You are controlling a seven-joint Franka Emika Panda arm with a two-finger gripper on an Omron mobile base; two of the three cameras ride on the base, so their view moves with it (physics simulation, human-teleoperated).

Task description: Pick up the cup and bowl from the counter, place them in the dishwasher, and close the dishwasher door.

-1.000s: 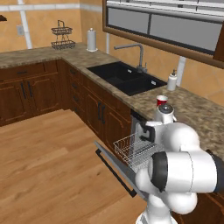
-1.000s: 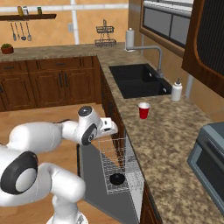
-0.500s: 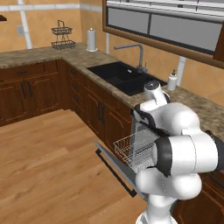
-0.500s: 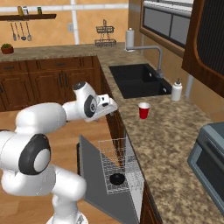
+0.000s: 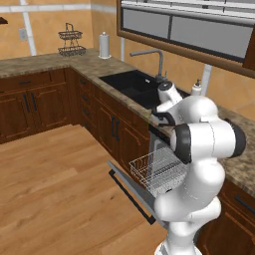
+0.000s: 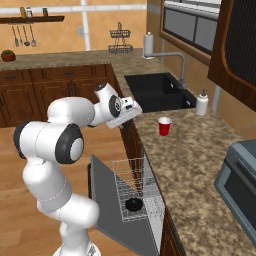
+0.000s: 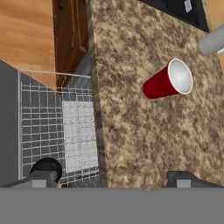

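On the speckled counter the red cup stood upright near the sink, well clear of the gripper, whose jaws were spread wide and held nothing above the counter edge. The black bowl lay in the white rack over the open dishwasher door.

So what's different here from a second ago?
The arm has swung its tool up from over the rack to the counter edge, towards the cup. It holds nothing. The cup, the bowl in the rack and the open dishwasher door are unchanged.
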